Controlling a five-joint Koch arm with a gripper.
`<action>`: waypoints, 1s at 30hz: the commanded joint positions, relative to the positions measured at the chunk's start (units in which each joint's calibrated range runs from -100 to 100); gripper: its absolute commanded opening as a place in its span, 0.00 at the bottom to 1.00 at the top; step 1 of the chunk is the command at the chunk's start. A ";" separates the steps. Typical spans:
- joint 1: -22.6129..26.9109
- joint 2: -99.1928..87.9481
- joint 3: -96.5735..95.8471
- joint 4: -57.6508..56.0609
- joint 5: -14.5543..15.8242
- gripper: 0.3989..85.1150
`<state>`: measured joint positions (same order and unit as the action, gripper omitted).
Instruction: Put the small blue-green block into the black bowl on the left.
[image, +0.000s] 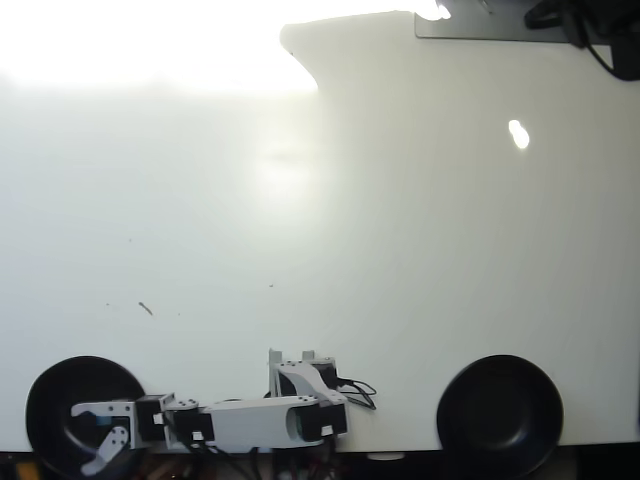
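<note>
Your gripper (92, 438) is hovering over the black bowl (50, 385) at the overhead view's lower left.

You are looking at spread fingers, one straight along the top and one angling down, with dark bowl showing between them and a little teal visible there; the small blue-green block is partly showing, in the bowl under the gripper. Glare is washing out the top left of the white table (320, 220). The arm (260, 420) is lying along the bottom edge, its base partly cut off. A second black bowl (500, 412) is sitting well apart, lower right.
</note>
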<state>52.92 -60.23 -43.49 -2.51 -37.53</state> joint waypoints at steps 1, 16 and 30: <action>-0.98 -2.92 3.10 -0.13 0.78 0.59; -12.70 -13.31 2.73 -6.77 15.29 0.56; -28.47 -20.06 -0.23 -11.15 27.69 0.54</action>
<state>26.15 -78.28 -44.60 -13.70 -11.36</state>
